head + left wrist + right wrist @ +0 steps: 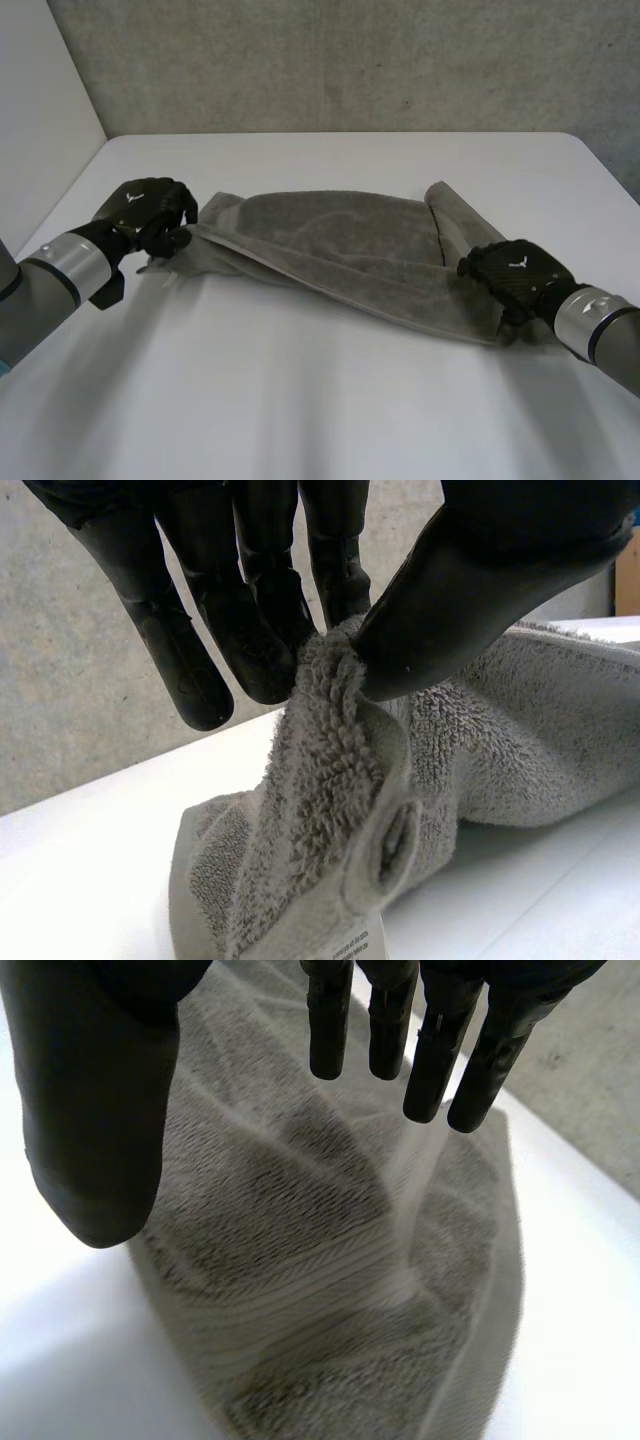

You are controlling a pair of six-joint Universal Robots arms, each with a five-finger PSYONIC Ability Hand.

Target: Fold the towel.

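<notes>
A grey towel point(330, 240) lay rumpled across the middle of a white table point(300, 400), stretched between my two black hands, with a grey wall point(350, 60) behind the table. My left hand point(150, 210) was at the towel's left end and gripped a corner there, holding it just above the table. In the left wrist view, that corner of the towel point(330, 810) was bunched and pinched between my thumb point(470, 590) and my fingers point(250, 610). The cloth hung from the pinch to the table, and a small white label point(355, 948) showed at its hem. My right hand point(515, 272) was at the towel's right end, over the corner nearest me. In the right wrist view, its fingers point(330, 1020) were straight and spread apart from the thumb point(95, 1110), holding nothing. The towel point(330, 1290) lay flat beneath the palm, with a crease running under the fingertips. I could not tell whether the fingertips touched the cloth. The towel's far right corner lay flat on the table beyond my right hand.
</notes>
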